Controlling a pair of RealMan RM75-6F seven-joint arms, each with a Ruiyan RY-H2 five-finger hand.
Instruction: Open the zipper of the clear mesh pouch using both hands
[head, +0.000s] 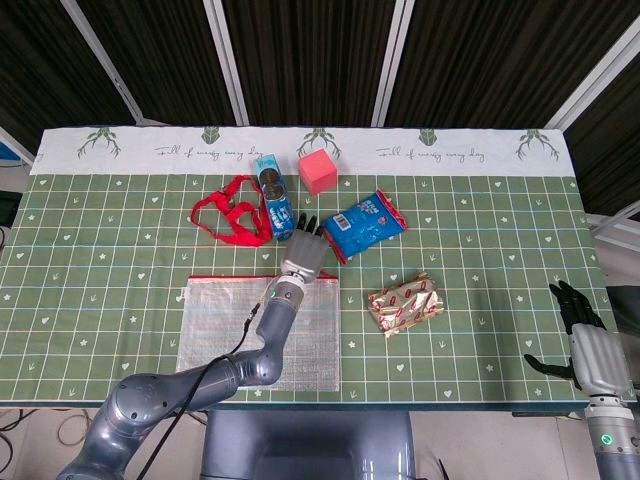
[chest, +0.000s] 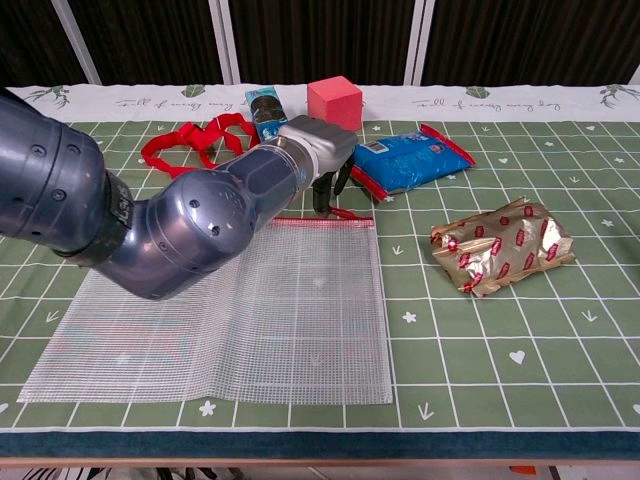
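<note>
the clear mesh pouch (chest: 230, 310) lies flat near the tabletop's (head: 480, 230) front edge. it looks thin, light and floppy, so 1 hand should pin it while the other takes the red zipper pull (chest: 345, 212). the left hand (head: 304, 252) hovers there, fingers spread, holding nothing; the right hand (head: 585, 345) rests open, well apart.

Robot test bench, likely a lab. Tabletop (head: 480, 200) carries a green grid cloth. Dark slatted panels (head: 300, 50) stand behind.
</note>
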